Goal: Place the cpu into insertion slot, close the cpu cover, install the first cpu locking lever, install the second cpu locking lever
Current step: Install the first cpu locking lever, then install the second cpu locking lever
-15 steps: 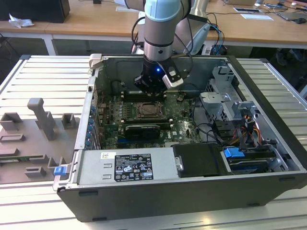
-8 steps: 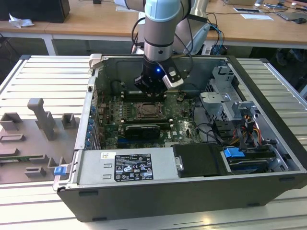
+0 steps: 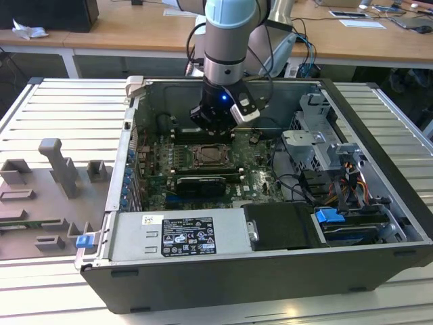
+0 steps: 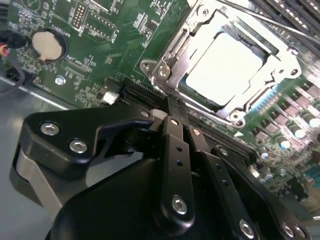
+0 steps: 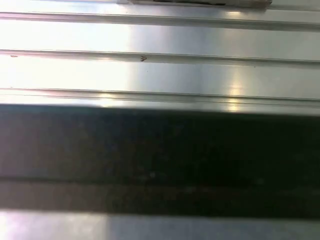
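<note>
Silvery cpu cover (image 4: pixel 235 60) lies shut over the cpu (image 4: pixel 222 67); just beside it, the gripper (image 4: pixel 172 117), fingers pressed together, seems on the lever step, needing a careful hook

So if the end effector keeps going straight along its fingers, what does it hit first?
Most likely the near edge of the cpu cover, which lies closed over the cpu. The end effector has its fingers together, just short of it. Depth is unclear; it might meet the motherboard first.
</note>
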Controlling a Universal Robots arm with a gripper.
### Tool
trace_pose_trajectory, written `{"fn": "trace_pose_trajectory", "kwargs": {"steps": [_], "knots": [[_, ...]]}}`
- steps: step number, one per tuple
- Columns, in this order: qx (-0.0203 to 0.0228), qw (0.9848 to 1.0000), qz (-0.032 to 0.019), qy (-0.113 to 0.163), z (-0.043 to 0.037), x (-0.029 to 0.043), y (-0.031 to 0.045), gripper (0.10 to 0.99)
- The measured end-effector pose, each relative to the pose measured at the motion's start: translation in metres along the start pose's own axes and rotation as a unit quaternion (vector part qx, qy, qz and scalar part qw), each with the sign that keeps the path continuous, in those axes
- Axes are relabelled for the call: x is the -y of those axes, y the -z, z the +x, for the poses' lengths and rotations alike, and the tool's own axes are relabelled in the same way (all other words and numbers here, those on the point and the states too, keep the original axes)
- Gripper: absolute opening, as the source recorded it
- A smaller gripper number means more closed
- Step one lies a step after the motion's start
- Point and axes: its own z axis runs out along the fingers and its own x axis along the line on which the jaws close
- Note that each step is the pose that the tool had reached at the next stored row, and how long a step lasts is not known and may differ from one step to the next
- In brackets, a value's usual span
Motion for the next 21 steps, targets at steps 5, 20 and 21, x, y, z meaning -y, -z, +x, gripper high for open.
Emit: {"fn": "trace_pose_trajectory", "kwargs": {"steps": [5, 20, 21], "knots": [[0.0, 1.0, 0.0, 0.0, 0.0, 0.0015, 0.0017, 0.106], [0.0, 1.0, 0.0001, 0.0, 0.0009, 0.0172, 0.0032, 0.106], [0.0, 1.0, -0.0004, 0.0, 0.0008, 0.0174, 0.0043, 0.106]]}}
